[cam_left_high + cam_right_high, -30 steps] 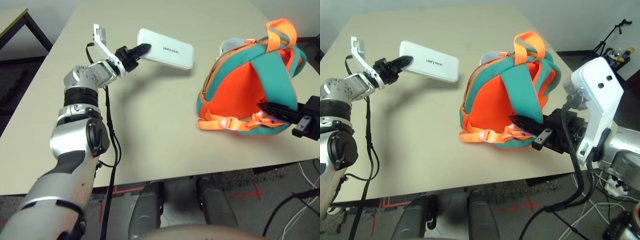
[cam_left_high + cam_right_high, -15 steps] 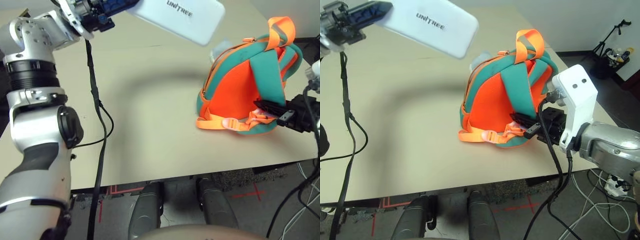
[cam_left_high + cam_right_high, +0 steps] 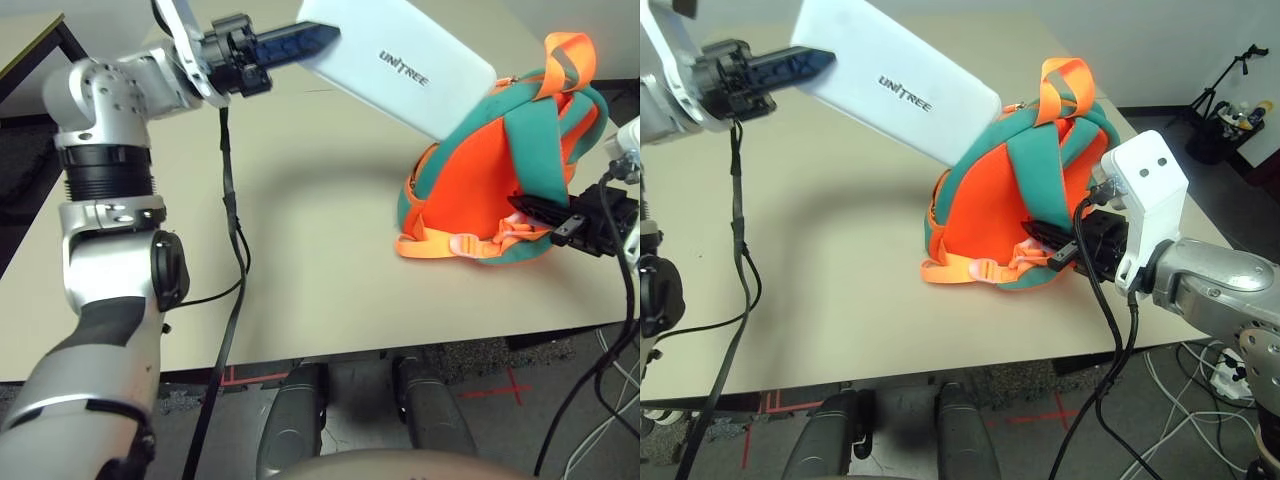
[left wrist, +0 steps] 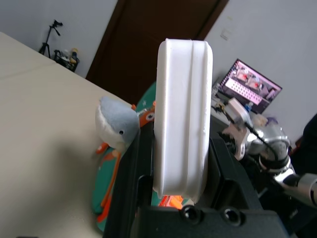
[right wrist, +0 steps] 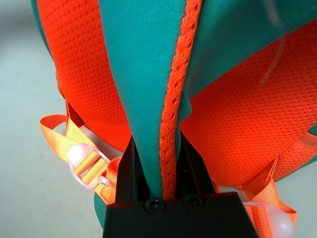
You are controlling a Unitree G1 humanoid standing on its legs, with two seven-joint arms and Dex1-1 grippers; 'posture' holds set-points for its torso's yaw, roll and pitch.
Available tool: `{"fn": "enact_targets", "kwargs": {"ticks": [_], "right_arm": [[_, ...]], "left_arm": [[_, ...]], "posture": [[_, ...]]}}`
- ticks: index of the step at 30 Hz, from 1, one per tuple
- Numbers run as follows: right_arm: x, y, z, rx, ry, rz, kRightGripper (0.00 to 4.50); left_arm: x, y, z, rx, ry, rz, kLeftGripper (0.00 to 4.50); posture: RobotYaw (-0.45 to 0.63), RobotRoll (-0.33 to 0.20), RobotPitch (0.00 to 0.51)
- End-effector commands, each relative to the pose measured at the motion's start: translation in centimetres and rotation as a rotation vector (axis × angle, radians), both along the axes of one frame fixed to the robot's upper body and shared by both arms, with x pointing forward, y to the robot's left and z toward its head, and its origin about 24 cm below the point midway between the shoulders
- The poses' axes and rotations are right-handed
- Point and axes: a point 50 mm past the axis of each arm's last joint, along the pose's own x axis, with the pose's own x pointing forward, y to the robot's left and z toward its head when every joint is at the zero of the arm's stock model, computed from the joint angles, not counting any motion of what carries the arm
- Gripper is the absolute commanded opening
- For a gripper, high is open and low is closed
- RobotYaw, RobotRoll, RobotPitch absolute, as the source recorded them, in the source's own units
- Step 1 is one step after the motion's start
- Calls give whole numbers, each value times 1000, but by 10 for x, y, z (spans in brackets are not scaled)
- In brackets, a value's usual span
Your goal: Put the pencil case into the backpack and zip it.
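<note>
The white pencil case [image 3: 400, 62] with "UNITREE" lettering is held in the air, tilted, its far end over the top of the orange and teal backpack [image 3: 480, 190]. My left gripper [image 3: 318, 36] is shut on the case's near end; the left wrist view shows the case [image 4: 181, 114] edge-on between both fingers. The backpack stands on the table at the right, straps facing me. My right gripper [image 3: 532, 208] is shut on a teal strap [image 5: 163, 89] at the backpack's lower right. A grey plush charm [image 4: 116, 126] hangs behind the backpack. The zipper opening is hidden by the case.
The beige table [image 3: 300, 250] has bare room between my left arm and the backpack. Its front edge runs close below the backpack. A black cable [image 3: 225, 300] hangs from my left arm. Cables lie on the floor at right [image 3: 1200, 400].
My left arm has carried the pencil case up and to the right, from above the table's back to over the backpack's top. The right gripper has stayed on the strap.
</note>
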Motion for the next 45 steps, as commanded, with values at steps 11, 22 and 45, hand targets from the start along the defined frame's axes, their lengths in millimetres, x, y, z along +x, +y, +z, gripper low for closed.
{"fn": "enact_targets", "kwargs": {"ticks": [11,22,45], "right_arm": [[5,-2,-1,3,-1,-6,200],[11,0,-2,12,-13,13,200],[22,0,-7,6,-14,23,200]], "left_arm": [[9,-19,4,174,-158,-11,1329],[6,-1,38,197,-295,68,1327],[-20,9,39,94,-248,58,1327]], "posture": [[-36,0,179],[-4,0,186],[31,0,186]]}}
